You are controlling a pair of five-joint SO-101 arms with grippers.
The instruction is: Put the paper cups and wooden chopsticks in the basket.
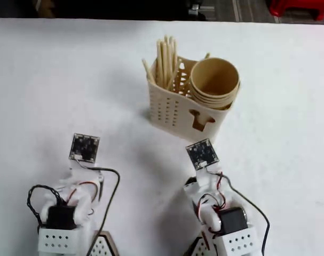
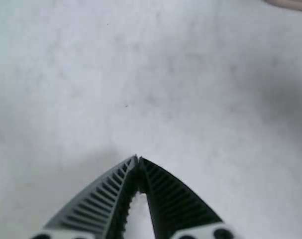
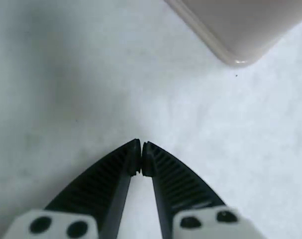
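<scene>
Right claw [image 3: 141, 151] near basket [image 3: 238, 31]

You see: white table [image 1: 55, 80] spanning the high view | past its far edge: dark floor [image 1: 97, 8] | far-right corner: red object [image 1: 298, 6] on that floor

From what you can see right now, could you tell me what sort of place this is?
Probably a robotics test bench indoors: a left arm and right arm with exposed wiring sit at a plain white table, facing a basket holding paper cups and chopsticks.
</scene>
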